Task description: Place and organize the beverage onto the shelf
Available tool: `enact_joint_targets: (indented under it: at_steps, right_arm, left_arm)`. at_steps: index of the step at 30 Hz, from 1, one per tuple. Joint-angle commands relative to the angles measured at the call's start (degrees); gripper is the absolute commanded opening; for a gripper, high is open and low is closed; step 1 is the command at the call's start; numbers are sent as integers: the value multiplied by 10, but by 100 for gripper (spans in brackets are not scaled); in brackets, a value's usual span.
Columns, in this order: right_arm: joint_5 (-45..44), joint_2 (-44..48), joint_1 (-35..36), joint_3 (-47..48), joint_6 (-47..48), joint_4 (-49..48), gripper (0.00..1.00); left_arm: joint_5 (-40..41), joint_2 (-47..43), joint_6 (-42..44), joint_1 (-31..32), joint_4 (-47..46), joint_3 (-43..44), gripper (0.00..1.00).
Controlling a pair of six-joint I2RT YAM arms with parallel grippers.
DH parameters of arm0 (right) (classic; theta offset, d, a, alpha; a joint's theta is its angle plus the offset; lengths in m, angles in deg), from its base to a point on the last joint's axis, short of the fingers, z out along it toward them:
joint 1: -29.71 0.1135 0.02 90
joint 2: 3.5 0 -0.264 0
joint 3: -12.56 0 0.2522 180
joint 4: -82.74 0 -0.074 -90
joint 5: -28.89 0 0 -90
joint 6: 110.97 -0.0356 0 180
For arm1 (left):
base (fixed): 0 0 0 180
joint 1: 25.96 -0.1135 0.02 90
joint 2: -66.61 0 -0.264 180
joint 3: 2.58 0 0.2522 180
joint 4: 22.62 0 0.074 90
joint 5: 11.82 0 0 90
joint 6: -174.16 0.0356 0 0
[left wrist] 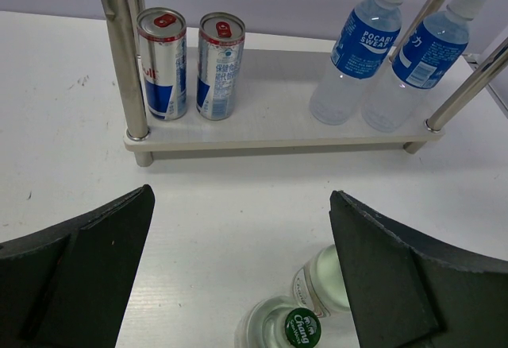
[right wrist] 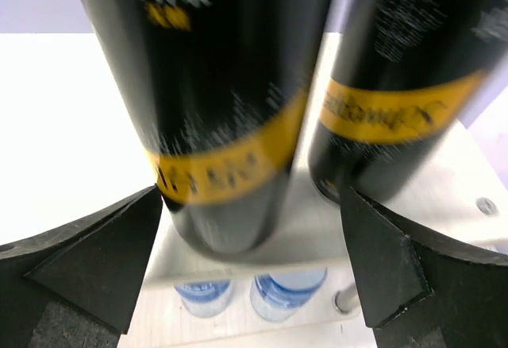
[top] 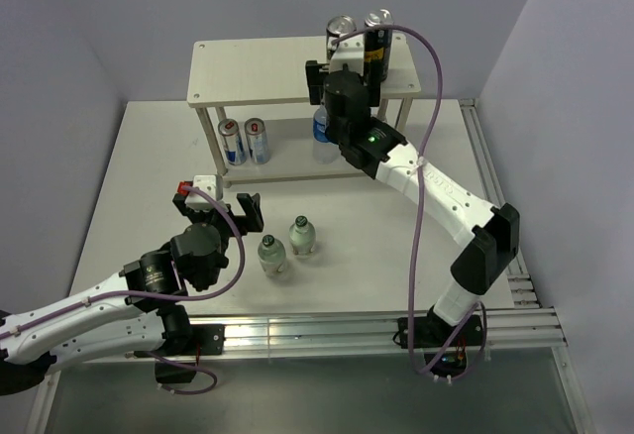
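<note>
Right wrist view: the right pincer (right wrist: pixel 250 197) is released, its jaws spread to either side of a black can (right wrist: pixel 222 125). This stands beside a second black can (right wrist: pixel 397 86) on the top board of the shelf (top: pixel 258 67), at the table's (top: pixel 149 176) far side. The lower board carries two silver cans (left wrist: pixel 163 62) and two blue bottles (left wrist: pixel 357 46). The left pincer (left wrist: pixel 242 197), also released, hovers near two small bottles (top: pixel 272 254).

In the right wrist view, the left black metal can with a yellow band (right wrist: pixel 218 125) was blurred, its lettering unreadable. It and the right black yellow-banded can (right wrist: pixel 397 86) lost their tops past the upper edge. At bottom centre of the left wrist view, a clear green-capped bottle (left wrist: pixel 290 328) was cropped.
</note>
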Motion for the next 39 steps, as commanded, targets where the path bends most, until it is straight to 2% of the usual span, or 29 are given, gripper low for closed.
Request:
enact_joint_targets:
  at_steps: [1,9,12,16,20,23,28,32,35,39]
  right_arm:
    - [-21,53,14,-27,-19,-24,100]
    - [-44,137,74,-134,-66,-20,100]
    - [-59,200,114,-202,-82,-18,100]
    - [-48,327,201,-313,-124,-1,100]
    - [-56,414,319,-400,-177,93,100]
    - [-57,461,375,-437,-254,172,100]
    - [-52,518,419,-506,-353,217,100]
    - [-27,560,423,-561,-383,189,100]
    - [-3,556,423,-589,-391,157,100]
    - [2,503,423,-607,-428,147,100]
  left_arm:
    - [9,-1,2,-2,-7,9,99]
    - [13,0,-1,-2,1,16,99]
    - [15,3,-3,-2,6,16,99]
    - [6,16,-30,2,46,29,99]
    - [-27,56,-120,24,156,77,99]
    - [-35,81,-195,60,251,102,99]
    - [-30,71,-343,154,363,102,99]
    - [-34,71,-409,191,366,62,99]
    - [-37,92,-440,198,345,23,99]
    - [-46,147,-438,199,243,-48,99]
